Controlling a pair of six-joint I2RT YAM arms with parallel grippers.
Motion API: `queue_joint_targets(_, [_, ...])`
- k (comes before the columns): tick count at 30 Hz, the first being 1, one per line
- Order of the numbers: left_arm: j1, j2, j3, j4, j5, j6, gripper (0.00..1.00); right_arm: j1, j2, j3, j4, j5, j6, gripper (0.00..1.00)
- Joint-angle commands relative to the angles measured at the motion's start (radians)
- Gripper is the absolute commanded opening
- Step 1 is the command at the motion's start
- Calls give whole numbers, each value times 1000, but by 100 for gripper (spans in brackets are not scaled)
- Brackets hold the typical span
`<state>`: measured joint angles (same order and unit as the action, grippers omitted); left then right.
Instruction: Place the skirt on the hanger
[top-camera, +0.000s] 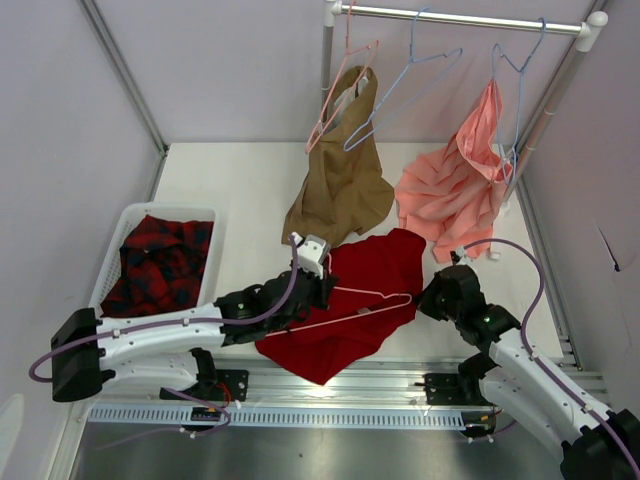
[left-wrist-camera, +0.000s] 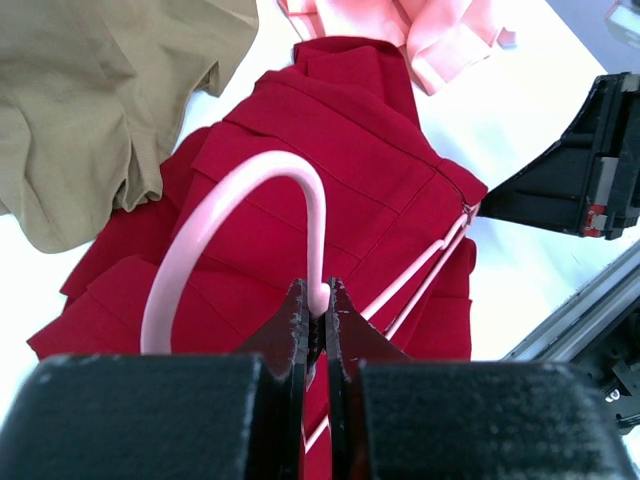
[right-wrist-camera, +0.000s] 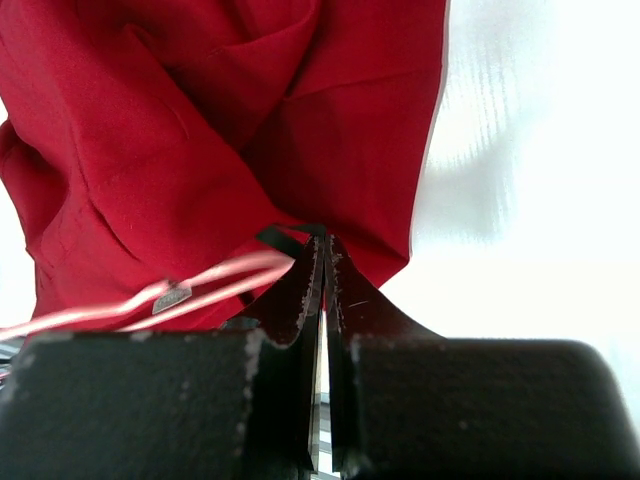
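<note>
L gripper (left-wrist-camera: 318, 300) is pinched tight on the base of the hook of the pink hanger (left-wrist-camera: 275, 162), jaws nearly touching w/ just the thin stem between. The hanger body is held at a tilt over the red skirt (top-camera: 375, 265). The skirt is spread on the table (top-camera: 240, 190) between both arms, its upper edge just under the hanging tan garment (top-camera: 340, 190). R gripper (right-wrist-camera: 322, 245) sits at the skirt's right edge, fingers fully together and apparently nipping the cloth edge plus a dark strip there, right beside the hanger's far tip. Looks like the threading step: hanger is over the skirt, not in it yet. To do it well, R should prob. lift its edge enough to open a gap, then L slides the hanger tip in low and level. Thin stem may pivot in the pinch, so go slow w/ no twist. Watch that cloth doesn't bunch ahead of the wire.
</note>
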<state>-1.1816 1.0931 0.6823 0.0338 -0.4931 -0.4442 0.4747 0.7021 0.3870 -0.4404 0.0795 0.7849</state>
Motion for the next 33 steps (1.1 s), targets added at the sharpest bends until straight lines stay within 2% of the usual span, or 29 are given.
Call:
queue_joint_targets(1, [5, -59, 29, 22, -13, 30, 0, -1, 14, 32, -17, 42, -21, 0])
queue_joint_targets(8, [5, -96, 7, 8, -30, 47, 0, 4, 54, 67, -7, 60, -41, 0])
queue_joint_targets(17, [5, -4, 52, 41, -36, 79, 0, 7, 43, 110, -34, 49, -52, 0])
queue_joint_targets(33, [5, -3, 62, 63, -84, 98, 0, 15, 48, 107, -43, 17, -55, 0])
